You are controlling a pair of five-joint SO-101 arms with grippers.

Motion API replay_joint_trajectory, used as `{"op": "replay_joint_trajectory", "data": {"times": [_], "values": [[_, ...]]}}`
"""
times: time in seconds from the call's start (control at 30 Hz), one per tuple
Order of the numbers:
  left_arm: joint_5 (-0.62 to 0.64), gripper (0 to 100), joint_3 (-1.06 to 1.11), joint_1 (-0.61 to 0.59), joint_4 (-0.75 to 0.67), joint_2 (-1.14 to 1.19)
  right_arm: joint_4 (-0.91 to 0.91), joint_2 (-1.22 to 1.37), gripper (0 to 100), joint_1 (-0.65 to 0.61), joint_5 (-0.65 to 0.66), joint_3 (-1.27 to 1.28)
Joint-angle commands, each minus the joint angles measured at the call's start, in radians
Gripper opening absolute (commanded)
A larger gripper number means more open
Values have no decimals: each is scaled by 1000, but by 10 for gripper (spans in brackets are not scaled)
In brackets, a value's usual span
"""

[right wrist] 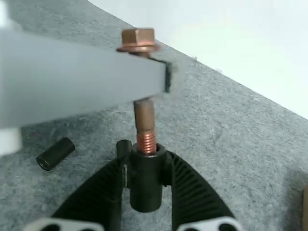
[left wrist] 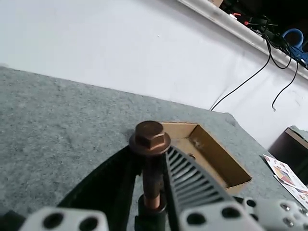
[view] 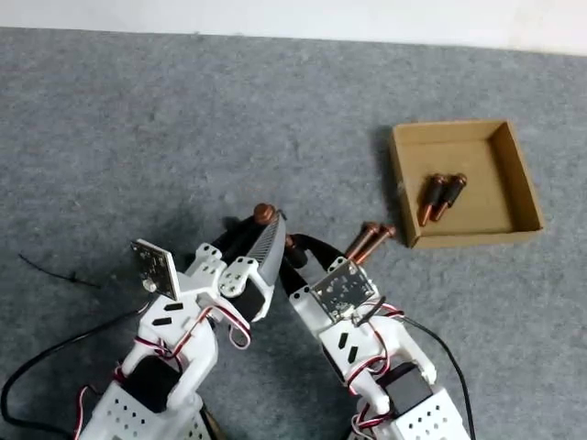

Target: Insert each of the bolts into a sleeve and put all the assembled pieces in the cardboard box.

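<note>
On the grey felt-covered desk (view: 138,119), the left hand (view: 260,227) is closed on a copper-coloured metal bolt (left wrist: 150,137) with a hexagonal flanged head, pinching the smooth shank just under the flange. Just to its right, the right hand (right wrist: 144,166) is closed round a short black cylindrical sleeve (right wrist: 144,180), gripped across its middle with the mouth left free. The bolt's threaded tip sits at or just inside that mouth; how deep, I cannot tell. Both pieces look small, rigid and light for these hands. The bolt is probably dense for its size and its plain shank slippery, so the hold beneath the flange seems wise, since the flange would stop it sliding through. The sleeve is smooth and round and would likely twist or roll if nipped near an end, so a grip at mid-length suits it. A spare black sleeve (right wrist: 55,154) lies on its side on the desk near the right hand. Further right, two more copper bolts (view: 364,240) lie side by side, close together and best taken across the shank. At the far right, the shallow brown cardboard box (view: 399,183) holds two assembled pieces (view: 431,197). A joined pair may slip apart if tipped head-down, so I would carry it by the sleeve, head upward.
</note>
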Motion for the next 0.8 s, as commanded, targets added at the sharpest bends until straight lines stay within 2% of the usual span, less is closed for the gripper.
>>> {"op": "replay_joint_trajectory", "data": {"times": [0.0, 0.5, 0.77], "values": [[3, 6, 22, 50, 32, 7, -5, -22, 5, 13, 5, 101], [-32, 24, 22, 70, 43, 7, -5, -22, 5, 13, 5, 104], [37, 308, 22, 68, 46, 7, -5, -22, 5, 15, 5, 104]]}}
